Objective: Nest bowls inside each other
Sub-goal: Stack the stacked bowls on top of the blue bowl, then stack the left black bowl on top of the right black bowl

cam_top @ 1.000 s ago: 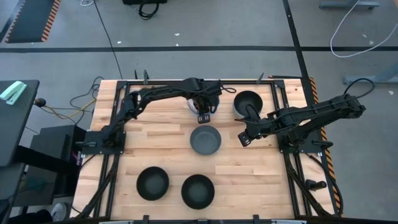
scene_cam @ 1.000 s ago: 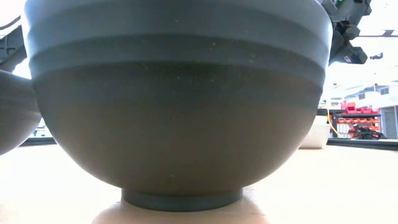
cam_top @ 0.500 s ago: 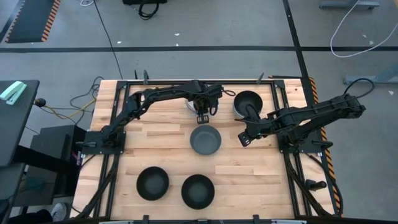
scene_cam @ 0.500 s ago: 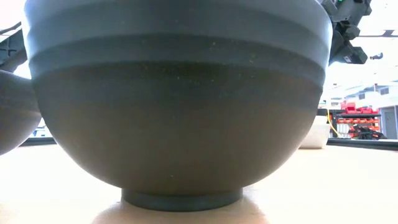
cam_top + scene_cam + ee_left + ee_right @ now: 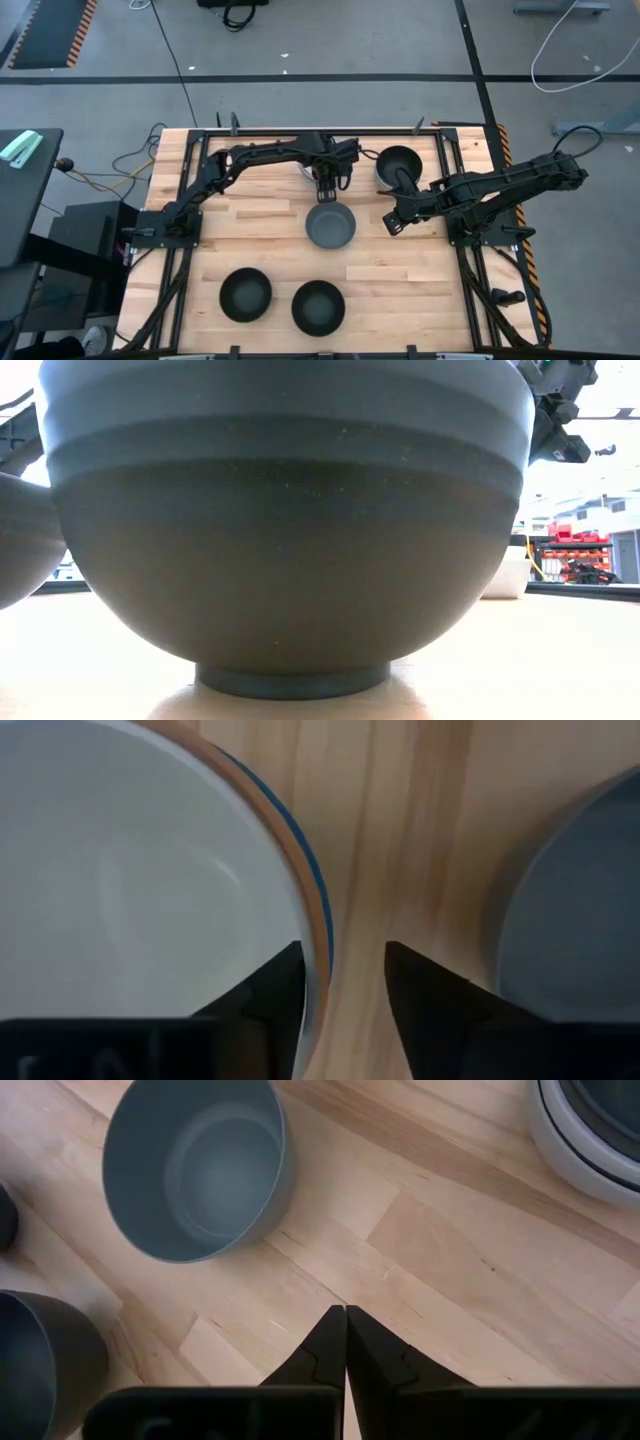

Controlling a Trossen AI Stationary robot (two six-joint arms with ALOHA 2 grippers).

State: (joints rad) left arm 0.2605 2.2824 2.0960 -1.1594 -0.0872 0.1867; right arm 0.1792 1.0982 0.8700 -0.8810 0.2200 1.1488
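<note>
Now the left gripper (image 5: pixel 326 186) hangs open and empty between the white stack (image 5: pixel 130 880) and the grey bowl (image 5: pixel 331 225). Swinging sideways, it could bump either bowl.

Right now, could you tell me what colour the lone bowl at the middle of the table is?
The bowl is dark blue-grey, clearest in the right wrist view.

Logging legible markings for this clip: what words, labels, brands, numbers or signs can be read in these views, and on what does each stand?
None can be read.
Bowls: the grey bowl, the black bowls and the white stack show no print.
Arms: the left gripper and the right gripper show no label.
Background: the red bins in the low view are too blurred to tell.
</note>
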